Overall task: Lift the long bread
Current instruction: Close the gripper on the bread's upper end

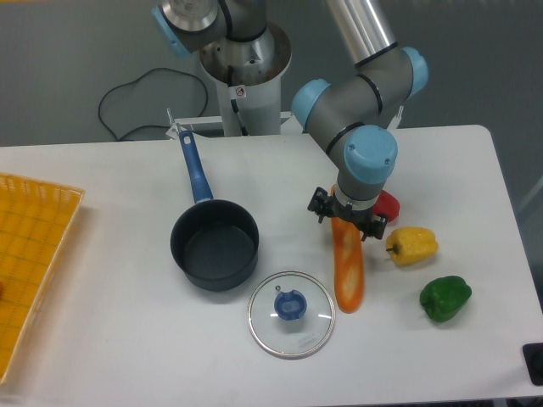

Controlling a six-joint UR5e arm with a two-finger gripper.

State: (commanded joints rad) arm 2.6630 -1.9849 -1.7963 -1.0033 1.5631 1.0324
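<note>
Pincer (348, 222) sits over top end of the long bread (349, 267), black fingers on either side of it, spread wide open, not gripping the loaf; loaf lies on the bench (110, 339). Arm comes down from upper right, grey w/ pale blue joint caps, wrist directly above the pincer.

Long bread: glossy orange, rounded lower end, paler stripe down its centre. Lies near vertical in view, lower end just right of the glass lid (291, 315), upper end hidden under the wrist.

Rest, big to small: white bench; yellow basket (34, 254) at left edge, partly cut off; dark pot (215, 244) w/ blue handle pointing up-left, left of the loaf; glass lid w/ blue knob, just below the pot; green pepper (445, 298) at right; yellow pepper (412, 245) above it, near the loaf; red pepper (388, 205) mostly hidden behind the wrist.

Writing: small round red-ringed sticker on the arm's base column (240, 91), too small to read. No other labels legible.
</note>
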